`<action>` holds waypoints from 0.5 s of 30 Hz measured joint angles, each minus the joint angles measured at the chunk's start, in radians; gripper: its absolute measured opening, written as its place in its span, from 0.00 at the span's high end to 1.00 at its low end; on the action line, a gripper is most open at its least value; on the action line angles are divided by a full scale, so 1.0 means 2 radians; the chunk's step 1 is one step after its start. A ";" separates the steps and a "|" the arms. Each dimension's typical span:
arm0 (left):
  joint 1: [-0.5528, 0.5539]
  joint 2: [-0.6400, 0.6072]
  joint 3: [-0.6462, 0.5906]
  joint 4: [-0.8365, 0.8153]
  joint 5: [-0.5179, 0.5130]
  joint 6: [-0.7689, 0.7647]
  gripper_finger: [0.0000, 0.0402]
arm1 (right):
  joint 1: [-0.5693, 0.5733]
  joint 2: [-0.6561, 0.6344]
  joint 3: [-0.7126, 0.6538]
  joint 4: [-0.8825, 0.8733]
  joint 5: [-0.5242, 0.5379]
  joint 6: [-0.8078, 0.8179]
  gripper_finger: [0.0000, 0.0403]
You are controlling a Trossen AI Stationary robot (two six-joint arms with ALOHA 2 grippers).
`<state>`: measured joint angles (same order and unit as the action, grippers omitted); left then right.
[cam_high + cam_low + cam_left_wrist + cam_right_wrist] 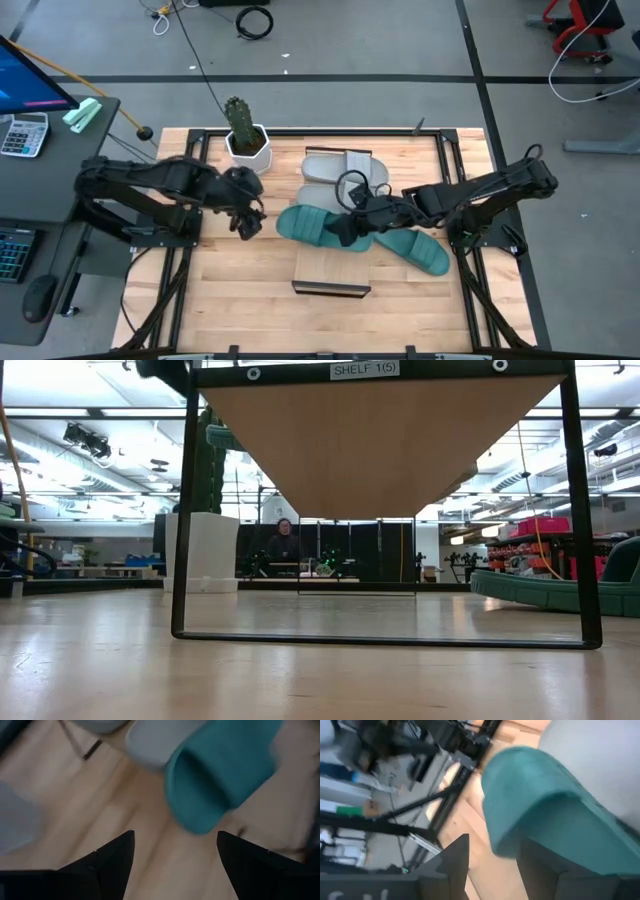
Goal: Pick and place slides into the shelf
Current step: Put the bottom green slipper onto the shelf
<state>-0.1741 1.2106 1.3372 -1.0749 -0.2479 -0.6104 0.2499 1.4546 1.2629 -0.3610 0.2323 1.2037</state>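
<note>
2 grey slides (340,168) on shelf (332,272); right gripper (345,231) part open at teal slide (312,226).

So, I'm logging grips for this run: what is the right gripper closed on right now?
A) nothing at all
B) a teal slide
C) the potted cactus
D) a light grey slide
A: the right wrist view shows the right gripper part open at a teal slide, closed on nothing, and the high view places it at the teal slide at the table's middle, not the grey ones or the cactus.
</note>
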 joint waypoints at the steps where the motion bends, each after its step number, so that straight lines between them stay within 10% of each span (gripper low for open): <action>1: 0.004 -0.020 -0.025 0.037 0.008 -0.013 0.28 | 0.004 -0.002 0.000 -0.009 0.001 -0.004 0.59; 15: 0.042 -0.162 -0.285 0.352 0.075 -0.161 0.28 | 0.043 -0.068 0.000 -0.149 0.058 0.000 0.59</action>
<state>-0.0906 0.8875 0.7663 -0.3717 -0.0988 -0.9328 0.3360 1.3185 1.2629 -0.6586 0.3480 1.2046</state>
